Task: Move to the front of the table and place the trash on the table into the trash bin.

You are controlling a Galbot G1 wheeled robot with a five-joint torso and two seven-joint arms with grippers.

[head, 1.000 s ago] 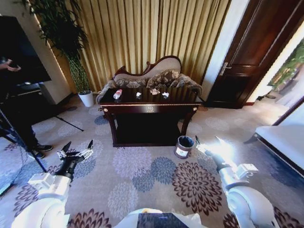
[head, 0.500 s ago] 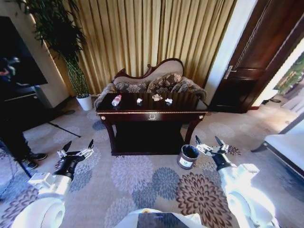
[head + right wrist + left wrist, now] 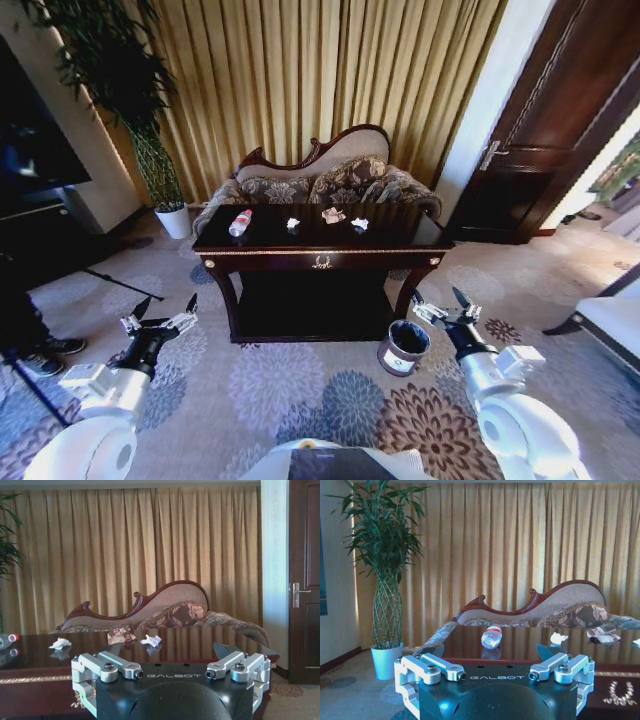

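Note:
The dark glossy table (image 3: 400, 236) with gold trim stands ahead, in front of a carved sofa. On its top lies the trash: a clear bottle (image 3: 240, 222) with a red cap at the left, then small white crumpled papers (image 3: 293, 224) (image 3: 360, 224) and a wrapper (image 3: 333, 215). The trash bin (image 3: 404, 347) sits on the carpet by the table's right leg. My left gripper (image 3: 166, 301) hangs open, low and left of the table. Just right of the bin is my right gripper (image 3: 436, 296), also open and empty. The left wrist view shows the bottle (image 3: 491, 636) lying on the table; the right wrist view shows the wrapper (image 3: 119, 635).
A floral sofa (image 3: 320, 180) backs the table against gold curtains. A potted plant (image 3: 150, 150) stands at the back left, a dark wooden door (image 3: 560, 130) at the right. A tripod leg (image 3: 120, 283) and a person's shoes (image 3: 45, 355) lie at the left. Flowered carpet stretches before the table.
The whole head view has shifted: the camera has come closer to the table, so table and bin look nearer and lower in the view. Both arms hold the same open pose.

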